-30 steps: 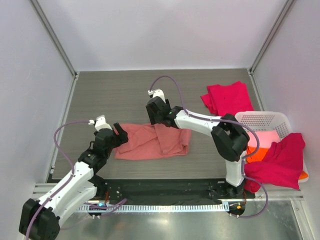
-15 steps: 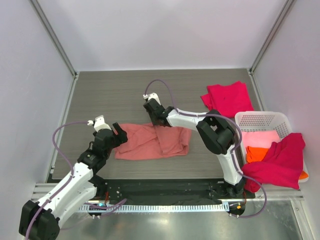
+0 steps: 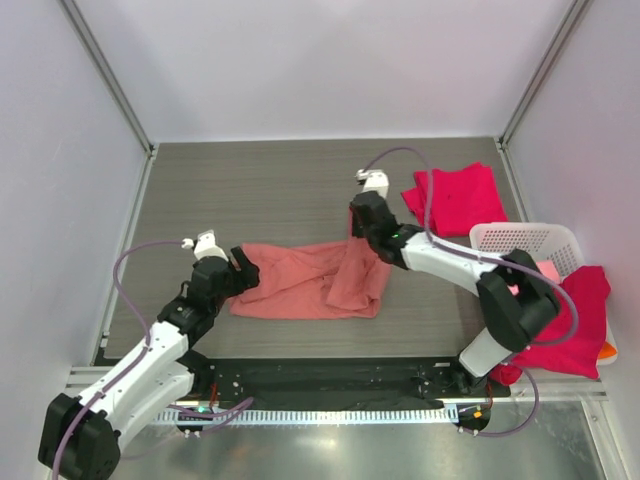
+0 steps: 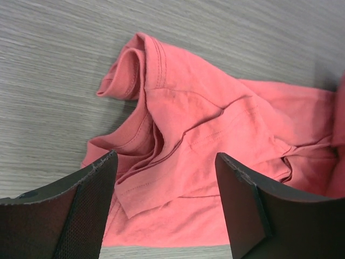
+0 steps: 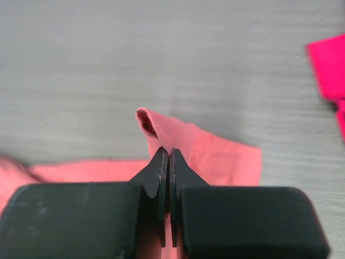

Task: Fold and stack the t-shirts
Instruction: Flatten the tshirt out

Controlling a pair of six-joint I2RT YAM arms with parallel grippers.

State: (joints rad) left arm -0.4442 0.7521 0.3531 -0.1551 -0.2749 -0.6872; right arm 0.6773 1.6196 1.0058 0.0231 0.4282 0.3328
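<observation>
A salmon-pink t-shirt (image 3: pixel 295 288) lies crumpled across the table's near middle. My right gripper (image 3: pixel 358 232) is shut on a fold of its right part and holds that cloth up off the table. In the right wrist view the pinched salmon-pink t-shirt (image 5: pixel 215 156) sticks out past the right gripper (image 5: pixel 168 155). My left gripper (image 3: pixel 243 272) hangs open over the shirt's left end. In the left wrist view the sleeve and hem of the salmon-pink t-shirt (image 4: pixel 205 124) lie between the wide-set fingers of the left gripper (image 4: pixel 167 186).
A folded crimson-red t-shirt (image 3: pixel 455 195) lies at the back right. A white lattice basket (image 3: pixel 525 238) stands at the right edge with light pink cloth (image 3: pixel 548 269) inside and another crimson-red t-shirt (image 3: pixel 568 325) draped over its front. Walls enclose the table.
My right gripper has shut on a fold of the salmon-pink t-shirt and carried it right and up, stretching the cloth. The left arm has barely moved.
</observation>
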